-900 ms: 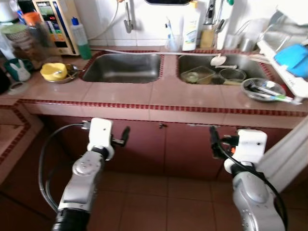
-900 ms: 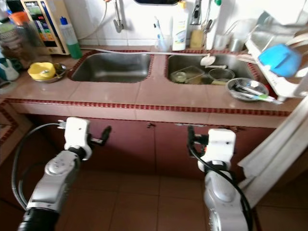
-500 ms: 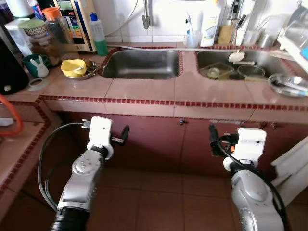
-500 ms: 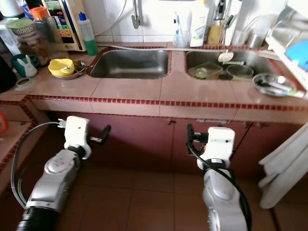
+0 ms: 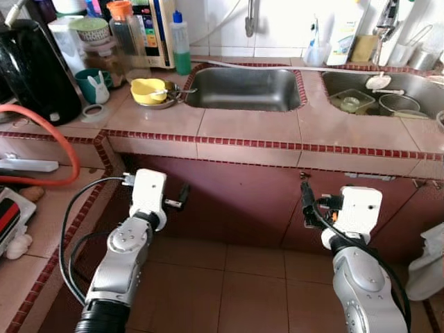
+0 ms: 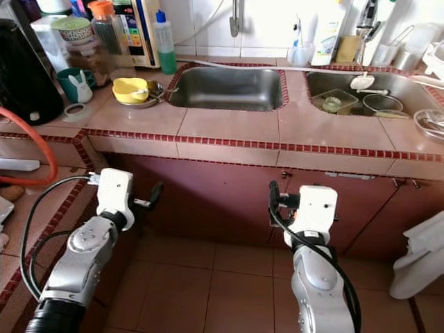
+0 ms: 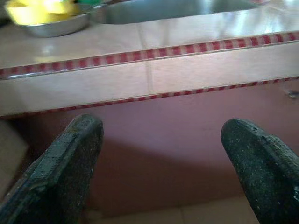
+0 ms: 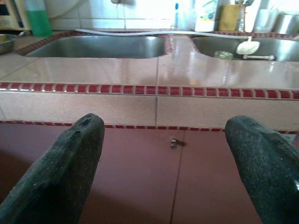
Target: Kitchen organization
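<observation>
both spread wide and holding nothing, left end effector (image 7: 161, 163) and right end effector (image 8: 170, 165) hang below the bench (image 5: 243, 132) edge facing cabinet doors (image 5: 236, 201), yellow bowl (image 5: 150, 89) beside the sink (image 5: 243, 87).

Pink-tiled tabletop (image 5: 243, 128) with red mosaic edging spans frame top. Double steel sink (image 5: 243, 87) set in. Dark red cabinet doors (image 5: 236, 201) below; terracotta floor tiles (image 5: 243, 291). White tiled wall (image 5: 215, 21) behind.

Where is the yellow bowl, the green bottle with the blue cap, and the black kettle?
yellow bowl (image 5: 152, 89), left eye view, on its yellow rim beside the left sink.
green bottle (image 5: 182, 50), left eye view, on its body below the blue cap.
black kettle (image 5: 33, 72), left eye view, on its shiny black side.
</observation>
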